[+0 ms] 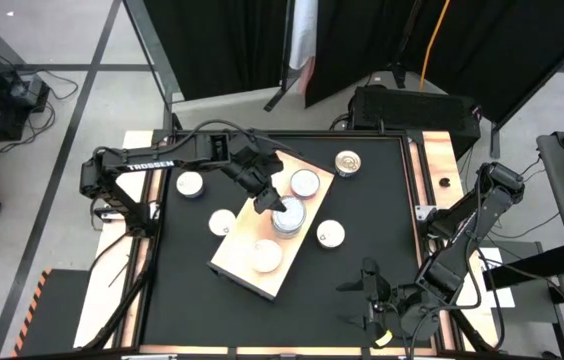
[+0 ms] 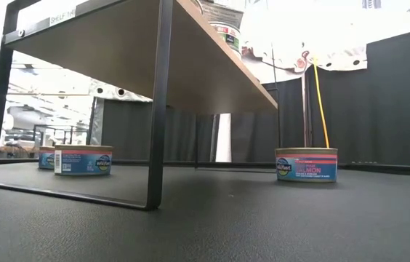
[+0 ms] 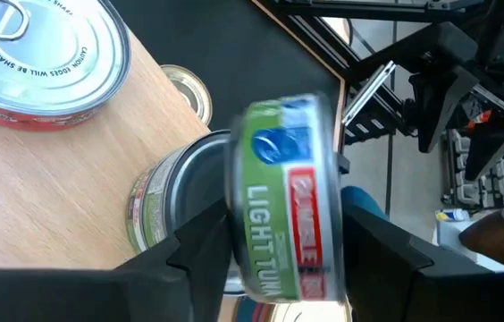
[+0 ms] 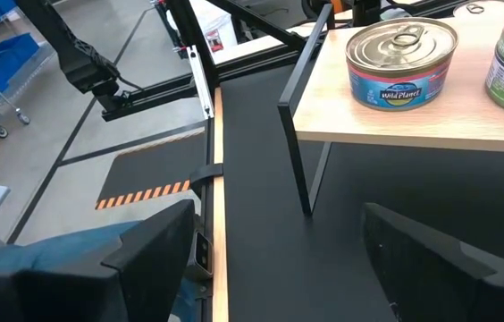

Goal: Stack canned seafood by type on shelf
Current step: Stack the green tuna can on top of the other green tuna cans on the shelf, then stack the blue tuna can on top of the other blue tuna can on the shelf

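Observation:
The pale wooden shelf (image 1: 242, 250) stands slantwise at the table's middle on black legs. On it rest a red-labelled tin (image 3: 37, 54), a blue-labelled tin (image 4: 401, 58) and a green-labelled tin (image 3: 149, 210). My left gripper (image 3: 283, 246) hangs over that green tin. A second green tuna tin (image 3: 283, 192) stands blurred between its fingers, label wall toward the camera. Loose tins sit on the black table (image 1: 190, 184), (image 1: 223, 222), (image 1: 331, 234), and a golden-topped one (image 1: 348, 162) sits far right. My right gripper (image 1: 367, 295) waits open near the front edge. My left gripper has its fingers (image 3: 203, 255) on either side of the upper green tuna tin, facing its two flat faces. I cannot tell whether they still touch it: the tin is blurred and no gap shows. It is right over the lower green tin's lid (image 3: 198, 174).
The shelf's black metal legs (image 2: 158, 109) stand on the table, with open room under the board. Three tins show on the table beyond them (image 2: 83, 159), (image 2: 306, 164). Copper-coloured strips (image 1: 417, 190) run along the table's side edges.

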Action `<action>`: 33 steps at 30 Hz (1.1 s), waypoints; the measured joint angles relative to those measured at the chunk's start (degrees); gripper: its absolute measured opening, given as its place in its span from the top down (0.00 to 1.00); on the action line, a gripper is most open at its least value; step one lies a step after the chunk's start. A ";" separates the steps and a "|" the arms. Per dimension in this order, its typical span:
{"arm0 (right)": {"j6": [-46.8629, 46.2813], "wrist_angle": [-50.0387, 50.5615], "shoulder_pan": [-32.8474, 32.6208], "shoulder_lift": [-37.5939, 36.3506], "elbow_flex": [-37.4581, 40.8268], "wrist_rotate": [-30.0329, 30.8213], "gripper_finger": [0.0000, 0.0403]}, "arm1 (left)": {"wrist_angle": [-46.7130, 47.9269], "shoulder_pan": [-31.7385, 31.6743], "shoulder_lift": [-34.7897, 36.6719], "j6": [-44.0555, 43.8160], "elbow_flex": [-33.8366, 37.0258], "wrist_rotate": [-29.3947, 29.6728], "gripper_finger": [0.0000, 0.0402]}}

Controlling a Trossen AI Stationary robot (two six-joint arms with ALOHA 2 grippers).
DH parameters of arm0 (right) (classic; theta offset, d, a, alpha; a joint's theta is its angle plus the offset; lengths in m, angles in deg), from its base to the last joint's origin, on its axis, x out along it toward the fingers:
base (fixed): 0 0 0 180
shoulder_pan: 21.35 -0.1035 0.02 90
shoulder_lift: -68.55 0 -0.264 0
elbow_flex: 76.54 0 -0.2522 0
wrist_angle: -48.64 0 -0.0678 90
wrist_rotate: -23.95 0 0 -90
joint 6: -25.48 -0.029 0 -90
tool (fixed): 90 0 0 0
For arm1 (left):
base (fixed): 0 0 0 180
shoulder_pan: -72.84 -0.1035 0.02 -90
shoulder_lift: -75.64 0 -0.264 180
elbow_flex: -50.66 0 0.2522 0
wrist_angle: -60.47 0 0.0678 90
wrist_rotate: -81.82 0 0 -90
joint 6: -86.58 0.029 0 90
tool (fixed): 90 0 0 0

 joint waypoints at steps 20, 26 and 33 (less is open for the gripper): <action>0.22 0.28 0.00 0.00 0.00 0.00 0.22 | 7.90 0.02 0.36 3.14 0.00 3.25 0.43; 0.22 1.24 -0.02 0.00 0.00 0.12 0.22 | 14.75 0.02 4.62 4.52 -1.85 3.21 0.43; -3.80 9.98 0.13 0.17 0.00 6.57 0.22 | 23.36 3.19 16.53 4.86 -2.12 14.81 0.43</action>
